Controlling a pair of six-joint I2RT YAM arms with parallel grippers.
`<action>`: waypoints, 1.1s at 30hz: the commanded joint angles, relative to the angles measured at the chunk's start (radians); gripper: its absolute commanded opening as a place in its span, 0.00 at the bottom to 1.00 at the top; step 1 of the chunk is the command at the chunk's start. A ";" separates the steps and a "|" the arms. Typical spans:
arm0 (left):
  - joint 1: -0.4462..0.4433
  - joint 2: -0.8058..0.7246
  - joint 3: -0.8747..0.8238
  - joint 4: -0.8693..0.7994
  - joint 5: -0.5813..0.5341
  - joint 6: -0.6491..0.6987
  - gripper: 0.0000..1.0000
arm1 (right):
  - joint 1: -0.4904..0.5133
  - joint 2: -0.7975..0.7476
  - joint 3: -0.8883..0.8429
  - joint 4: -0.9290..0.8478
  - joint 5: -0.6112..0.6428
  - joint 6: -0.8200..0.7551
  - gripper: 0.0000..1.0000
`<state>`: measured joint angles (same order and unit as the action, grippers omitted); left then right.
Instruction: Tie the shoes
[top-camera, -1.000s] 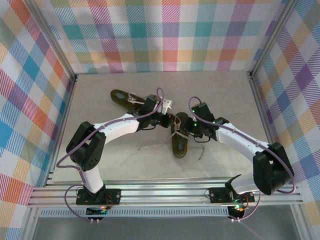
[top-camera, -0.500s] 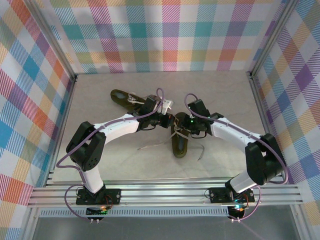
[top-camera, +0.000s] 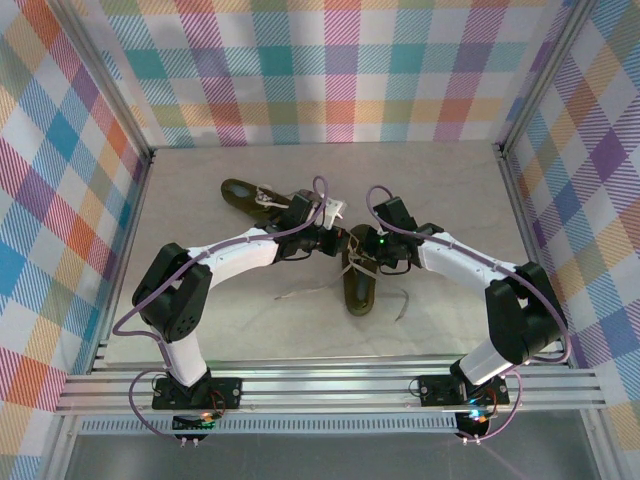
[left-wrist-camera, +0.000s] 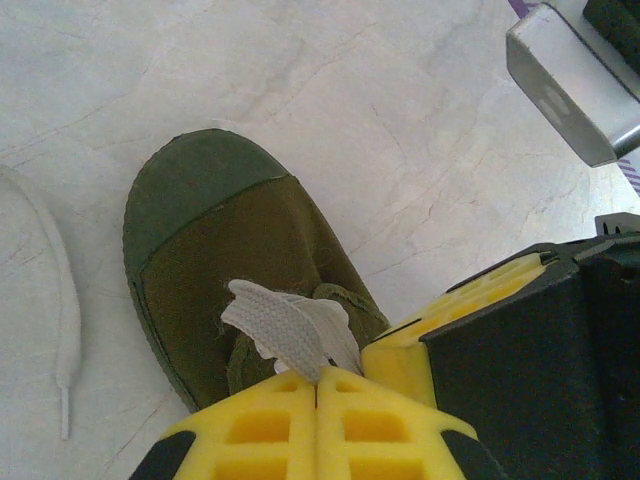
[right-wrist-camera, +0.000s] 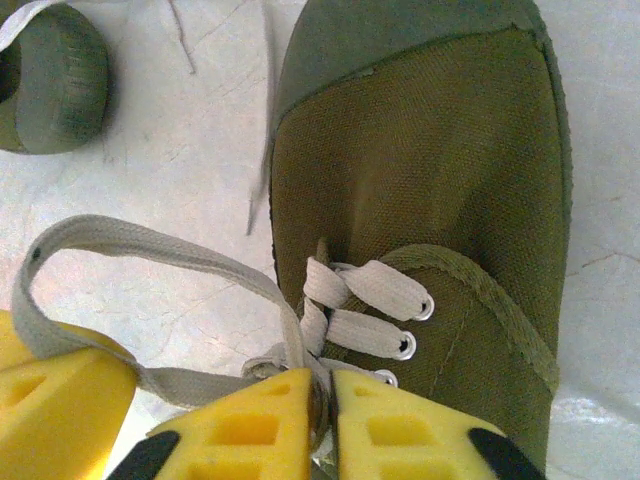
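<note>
Pinching a flat cream-white lace (left-wrist-camera: 285, 325), the left tool (left-wrist-camera: 317, 388) is clenched directly over the dark olive-green canvas shoe (top-camera: 357, 287) lying mid-way across the pale counter (top-camera: 450, 185). The right tool (right-wrist-camera: 325, 392), just beside it on the right, grips the same shoe's looped lace (right-wrist-camera: 150, 245).

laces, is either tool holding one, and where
Both: the left tool pinches a bunched lace by the shoe; the right tool pinches a looped lace at the loop's base.
</note>
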<state>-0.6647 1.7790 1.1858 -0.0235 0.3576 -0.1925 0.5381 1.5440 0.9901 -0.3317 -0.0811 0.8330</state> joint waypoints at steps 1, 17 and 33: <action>0.006 -0.033 -0.012 0.008 0.008 0.014 0.00 | 0.006 -0.018 0.023 -0.024 -0.008 -0.001 0.10; 0.010 -0.035 -0.015 -0.012 -0.020 0.019 0.00 | 0.016 -0.040 0.040 -0.173 0.000 -0.145 0.07; 0.010 -0.043 -0.023 -0.007 0.012 0.011 0.00 | 0.041 -0.101 0.023 -0.115 0.007 -0.177 0.28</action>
<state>-0.6621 1.7775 1.1740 -0.0250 0.3504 -0.1894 0.5610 1.4803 1.0298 -0.4866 -0.0608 0.6643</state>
